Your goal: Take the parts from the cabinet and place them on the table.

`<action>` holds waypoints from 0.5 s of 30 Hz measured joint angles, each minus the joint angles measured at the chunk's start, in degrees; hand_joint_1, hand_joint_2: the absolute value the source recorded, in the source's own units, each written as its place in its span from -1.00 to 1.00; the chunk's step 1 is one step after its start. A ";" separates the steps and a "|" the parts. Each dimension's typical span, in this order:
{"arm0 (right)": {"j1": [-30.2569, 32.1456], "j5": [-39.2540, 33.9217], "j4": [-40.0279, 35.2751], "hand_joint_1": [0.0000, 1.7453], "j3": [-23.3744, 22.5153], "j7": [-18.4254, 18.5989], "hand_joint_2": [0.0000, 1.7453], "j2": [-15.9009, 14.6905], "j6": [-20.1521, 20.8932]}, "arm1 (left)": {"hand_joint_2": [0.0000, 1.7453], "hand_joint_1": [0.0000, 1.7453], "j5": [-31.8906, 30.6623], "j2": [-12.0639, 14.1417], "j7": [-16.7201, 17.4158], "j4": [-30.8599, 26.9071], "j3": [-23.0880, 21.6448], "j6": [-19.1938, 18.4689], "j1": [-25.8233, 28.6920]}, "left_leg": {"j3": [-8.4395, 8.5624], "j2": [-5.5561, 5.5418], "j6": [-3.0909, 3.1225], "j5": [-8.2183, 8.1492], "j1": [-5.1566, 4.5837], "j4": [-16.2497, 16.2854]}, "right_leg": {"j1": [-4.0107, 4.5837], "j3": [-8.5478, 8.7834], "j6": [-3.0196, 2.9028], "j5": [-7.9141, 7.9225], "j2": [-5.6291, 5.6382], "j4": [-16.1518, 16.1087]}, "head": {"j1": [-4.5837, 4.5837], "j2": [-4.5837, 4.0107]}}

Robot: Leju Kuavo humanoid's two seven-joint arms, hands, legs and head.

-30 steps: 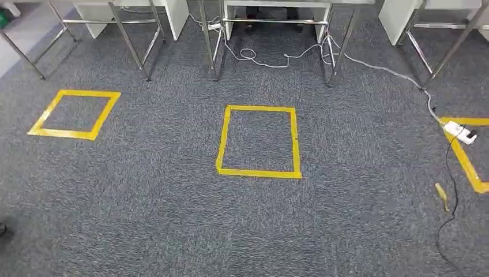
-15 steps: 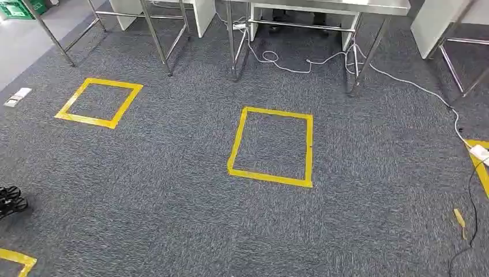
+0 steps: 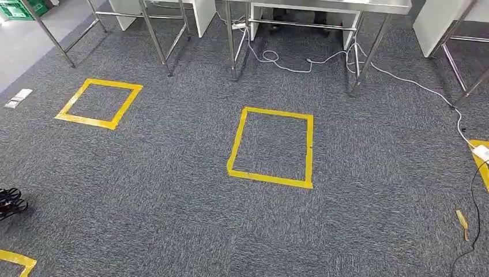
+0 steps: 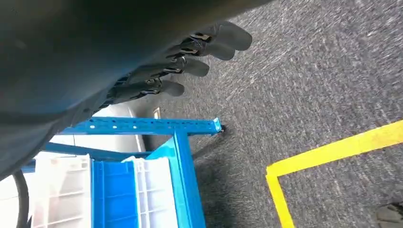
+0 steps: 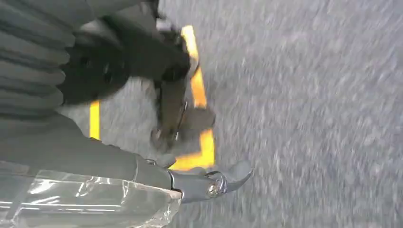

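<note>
Yellow tape squares mark the carpet before steel tables. Right hand is empty, wrapped in clear plastic; left hand's fingers spread, empty, near a blue rack.

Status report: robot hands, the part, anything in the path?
Left robot hand empty, fingers spread. Right robot hand empty, wrapped in clear plastic. White cable and power strip on carpet ahead.

Right wrist view blurred; clear plastic is wrapped on the hand.
</note>
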 joint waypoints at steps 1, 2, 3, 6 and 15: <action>0.08 0.55 -0.02 -1.00 -0.09 0.00 1.00 0.00 -0.90 | -1.00 -1.00 0.00 0.00 -0.22 0.00 0.02 -0.04 0.14 | 0.00 0.02 -0.20 -0.01 -0.04 -0.01 | 0.02 0.14 0.00 0.00 0.00 -0.19 | 0.02 0.00; 0.19 1.03 -0.02 -1.00 -0.09 0.07 1.00 0.02 -1.86 | -1.00 -1.00 0.00 0.00 -0.35 0.00 0.04 -0.04 0.30 | 0.01 0.02 -0.22 -0.02 -0.13 -0.02 | 0.07 0.25 0.01 0.01 -0.02 -0.35 | 0.02 0.00; 0.38 1.33 -0.02 -1.00 -0.06 0.13 1.00 0.02 -2.52 | -1.00 -1.00 0.00 0.00 -0.44 0.00 0.04 -0.04 0.45 | 0.01 0.02 -0.23 -0.02 -0.29 -0.03 | 0.14 0.35 0.07 0.05 -0.03 -0.50 | 0.04 0.00; 0.69 1.84 -0.02 -1.00 -0.06 0.15 -1.00 -0.02 -3.87 | -1.00 -1.00 0.00 -0.02 -0.59 0.00 0.06 0.04 0.78 | -0.08 0.01 -0.22 -0.01 -0.86 -0.04 | 0.21 0.59 0.44 0.29 -0.03 -0.96 | 0.02 0.00; 0.87 1.68 -0.24 -1.00 -0.13 -4.83 -1.00 0.02 -6.14 | -1.00 -1.00 -0.11 -0.02 -0.96 0.00 0.15 0.13 0.96 | -0.02 -0.05 -0.04 0.04 -0.97 -0.17 | 0.01 1.54 1.57 1.07 -0.04 -3.40 | 0.07 0.00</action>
